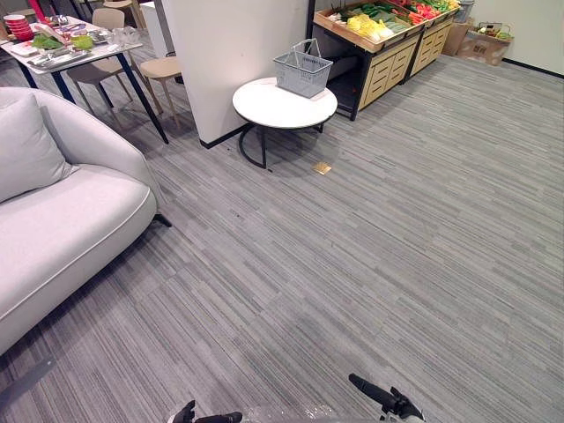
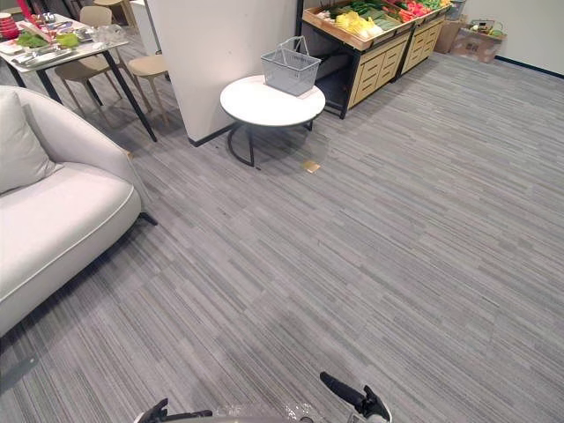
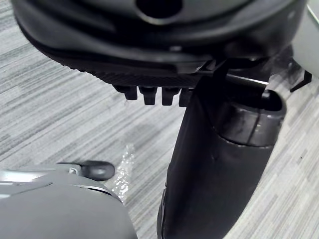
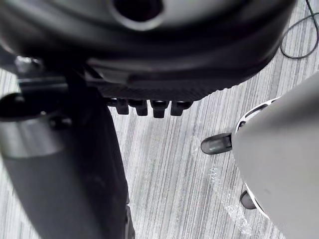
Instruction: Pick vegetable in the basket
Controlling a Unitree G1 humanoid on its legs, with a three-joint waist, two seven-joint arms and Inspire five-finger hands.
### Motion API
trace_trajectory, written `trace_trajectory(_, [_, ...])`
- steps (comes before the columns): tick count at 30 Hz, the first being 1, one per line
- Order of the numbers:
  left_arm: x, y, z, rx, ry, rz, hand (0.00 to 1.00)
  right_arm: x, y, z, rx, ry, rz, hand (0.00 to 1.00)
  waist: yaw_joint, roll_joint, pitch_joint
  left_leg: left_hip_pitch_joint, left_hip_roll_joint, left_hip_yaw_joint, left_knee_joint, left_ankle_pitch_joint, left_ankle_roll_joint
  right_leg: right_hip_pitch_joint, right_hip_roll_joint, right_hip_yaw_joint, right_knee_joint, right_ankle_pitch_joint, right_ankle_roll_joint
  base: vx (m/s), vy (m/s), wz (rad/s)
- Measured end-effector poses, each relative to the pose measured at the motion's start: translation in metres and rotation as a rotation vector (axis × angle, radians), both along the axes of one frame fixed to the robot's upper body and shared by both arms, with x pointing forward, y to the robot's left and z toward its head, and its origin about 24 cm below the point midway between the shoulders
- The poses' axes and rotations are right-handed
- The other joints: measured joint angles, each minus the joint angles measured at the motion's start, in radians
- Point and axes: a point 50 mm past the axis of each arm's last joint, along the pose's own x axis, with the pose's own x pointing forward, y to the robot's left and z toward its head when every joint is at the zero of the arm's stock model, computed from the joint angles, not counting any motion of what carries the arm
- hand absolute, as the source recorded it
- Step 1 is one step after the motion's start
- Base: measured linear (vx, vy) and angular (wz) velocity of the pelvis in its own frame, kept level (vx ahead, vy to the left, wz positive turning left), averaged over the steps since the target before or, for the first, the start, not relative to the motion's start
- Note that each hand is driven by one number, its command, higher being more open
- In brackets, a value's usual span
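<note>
A grey wire basket (image 1: 302, 70) stands empty on a round white table (image 1: 273, 110) far ahead, by a white pillar. Behind it a wooden stand (image 1: 388, 62) holds the vegetables (image 1: 370, 25): yellow, green and red produce in trays. My left hand (image 1: 211, 416) and right hand (image 1: 379, 397) hang low at the near edge of the eye views, far from basket and stand. In the left wrist view the left hand (image 3: 159, 50) shows relaxed fingers over bare carpet, holding nothing. The right hand (image 4: 174, 59) looks the same in its wrist view.
A pale grey sofa (image 1: 62, 211) fills the left side. A dining table (image 1: 62, 53) with dishes and chairs stands at the far left. A small tan object (image 1: 322, 167) lies on the carpet near the round table. A cardboard box (image 1: 483, 42) sits far right.
</note>
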Motion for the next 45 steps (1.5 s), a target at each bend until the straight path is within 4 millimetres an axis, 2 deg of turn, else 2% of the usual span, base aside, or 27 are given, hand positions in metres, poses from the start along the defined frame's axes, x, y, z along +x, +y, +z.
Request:
trace_trajectory(19, [0.001,0.003,0.001,0.006,-0.009,-0.002,1.00,0.001,0.004,0.000,0.003,0.004,0.064,1.00,0.003,-0.018,0.011,0.004,-0.006,0.004,0.008,-0.003,0.001,0.004,-0.006,0.004,0.001,0.006,0.001,0.00,0.000,0.00])
trace_trajectory(22, [0.001,0.005,0.001,0.001,-0.014,0.010,1.00,0.000,0.005,-0.001,0.008,0.008,0.064,1.00,0.004,-0.022,0.016,-0.002,-0.009,0.005,0.054,-0.030,0.029,0.015,-0.012,0.007,0.003,0.008,0.002,-0.02,0.010,-0.04])
trace_trajectory(24, [0.001,0.005,0.001,-0.005,-0.016,0.010,1.00,0.000,0.004,-0.001,0.010,0.005,0.064,1.00,0.006,-0.020,0.019,-0.019,-0.011,0.007,0.091,-0.046,0.036,0.007,-0.020,0.007,0.023,0.004,0.003,-0.05,0.030,-0.03])
trace_trajectory(25, [0.001,0.004,0.001,-0.006,-0.018,0.010,1.00,0.000,0.004,0.000,0.010,0.003,0.064,1.00,0.006,-0.018,0.023,-0.026,-0.012,0.008,0.109,-0.054,0.041,-0.005,-0.026,0.007,0.053,-0.011,0.006,-0.06,0.044,-0.02])
trace_trajectory(29, [-0.001,0.006,0.001,-0.005,-0.012,0.011,1.00,-0.003,0.000,0.000,0.014,-0.001,0.027,1.00,0.007,-0.023,0.042,-0.043,-0.034,0.004,0.190,-0.103,0.077,-0.091,-0.096,-0.027,0.320,-0.153,0.015,-0.07,0.049,0.04])
trace_trajectory(31, [0.001,0.006,0.002,-0.004,-0.018,0.008,1.00,-0.004,-0.001,0.000,0.012,-0.005,0.017,1.00,0.007,-0.026,0.045,-0.044,-0.045,-0.002,0.221,-0.127,0.095,-0.130,-0.137,-0.060,0.444,-0.186,0.025,-0.06,0.049,0.13])
trace_trajectory(33, [0.000,0.006,0.002,-0.004,-0.016,0.007,1.00,-0.002,-0.002,0.001,0.014,-0.017,0.010,1.00,0.010,-0.021,0.049,-0.038,-0.045,0.001,0.236,-0.141,0.106,-0.189,-0.173,-0.086,0.597,-0.187,0.023,-0.02,0.040,0.01])
trace_trajectory(35, [0.000,0.010,0.003,0.008,-0.013,0.005,1.00,-0.002,-0.001,0.001,0.027,-0.025,-0.016,1.00,0.014,-0.036,0.061,0.001,-0.045,0.000,0.229,-0.153,0.110,-0.234,-0.210,-0.113,0.740,-0.184,0.014,0.02,0.012,-0.05])
trace_trajectory(38, [-0.004,0.011,0.002,0.009,0.005,0.008,1.00,-0.002,-0.001,0.001,0.027,-0.030,-0.024,1.00,0.009,-0.038,0.061,0.032,-0.020,-0.014,0.218,-0.169,0.098,-0.253,-0.205,-0.116,0.753,-0.241,0.009,0.08,-0.039,0.05])
trace_trajectory(40, [-0.002,0.010,0.002,0.007,0.002,0.007,1.00,0.001,-0.003,0.002,0.032,-0.040,-0.042,1.00,0.001,-0.031,0.063,0.030,0.012,-0.032,0.215,-0.176,0.088,-0.281,-0.192,-0.127,0.663,-0.242,0.013,0.20,-0.129,0.23])
trace_trajectory(41, [-0.001,0.008,0.001,0.002,-0.001,0.009,1.00,0.003,-0.005,0.002,0.034,-0.048,-0.059,1.00,0.001,-0.019,0.069,0.036,0.045,-0.037,0.213,-0.183,0.064,-0.304,-0.173,-0.131,0.573,-0.228,0.017,0.20,-0.138,0.14])
trace_trajectory(43, [-0.001,0.006,0.001,-0.003,0.000,0.013,1.00,0.007,-0.006,0.004,0.032,-0.061,-0.062,1.00,-0.002,-0.008,0.075,0.068,0.089,-0.038,0.186,-0.193,0.031,-0.333,-0.151,-0.142,0.409,-0.150,0.029,0.35,-0.223,0.10])
trace_trajectory(45, [-0.004,0.007,0.001,-0.002,0.008,0.018,1.00,0.009,-0.006,0.004,0.031,-0.069,-0.063,1.00,-0.008,-0.011,0.076,0.137,0.120,-0.028,0.137,-0.214,-0.020,-0.368,-0.152,-0.145,0.249,-0.023,0.044,0.51,-0.342,0.07])
